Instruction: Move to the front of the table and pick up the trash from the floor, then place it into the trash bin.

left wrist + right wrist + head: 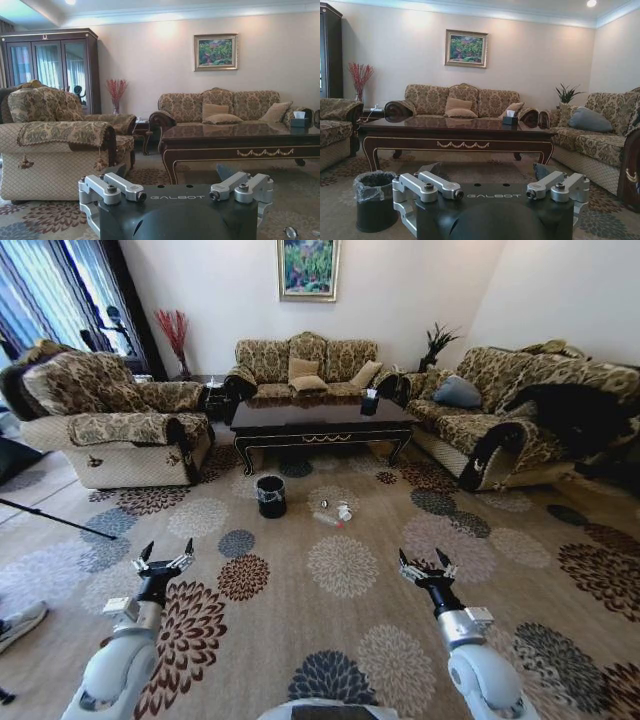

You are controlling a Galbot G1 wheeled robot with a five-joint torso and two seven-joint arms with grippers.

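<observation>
The dark brown table [318, 422] stands ahead, in front of the sofas, and appears as the table [240, 136] and the table [455, 132] in the wrist views. The black trash bin [270, 495] with its clear liner stands on the patterned floor [340, 610] off the table's front left; the trash bin [374, 201] is also low in the right wrist view. The trash lies beside it: a clear bottle [327, 519], a white cup-like piece [344, 511] and a tiny silvery piece [323, 504]. My left gripper [165, 558] and right gripper [428, 566] hover open and empty over the carpet, well short of the trash.
An armchair [115, 420] stands at the left, a sofa [305, 365] behind the table and another sofa [520, 410] at the right. A dark tissue box [369, 403] sits on the table. A thin black rod [55, 518] and a shoe [20, 625] lie at the far left.
</observation>
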